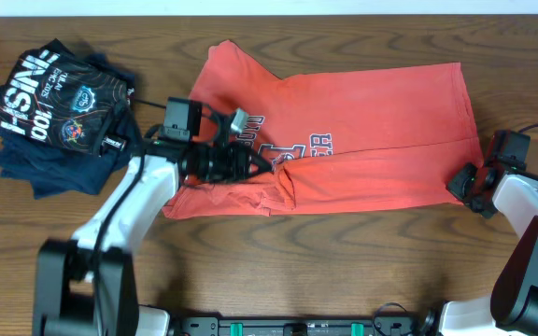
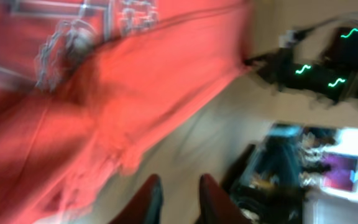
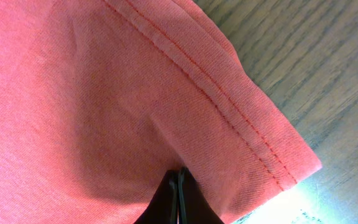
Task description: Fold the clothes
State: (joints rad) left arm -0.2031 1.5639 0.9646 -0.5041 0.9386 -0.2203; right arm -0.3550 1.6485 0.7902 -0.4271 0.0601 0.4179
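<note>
The clothes, a red-orange T-shirt (image 1: pixel 362 140), lie spread across the middle of the table with the chest print (image 1: pixel 292 147) near the centre. The lower left part is folded over and rumpled. My left gripper (image 1: pixel 264 168) hovers over that rumpled part. In the blurred left wrist view its fingers (image 2: pixel 178 183) stand apart with only table between them, and the shirt (image 2: pixel 104 93) lies to the upper left. My right gripper (image 1: pixel 462 182) is at the shirt's lower right corner. In the right wrist view it (image 3: pixel 179 175) is shut, pinching fabric (image 3: pixel 92 93) just inside the stitched hem (image 3: pixel 241 118).
A pile of dark navy shirts with white lettering (image 1: pixel 59 107) lies at the table's left. Bare wooden table (image 1: pixel 344 261) runs along the front. My black right gripper with green lights (image 2: pixel 328 62) shows at the shirt's corner in the left wrist view.
</note>
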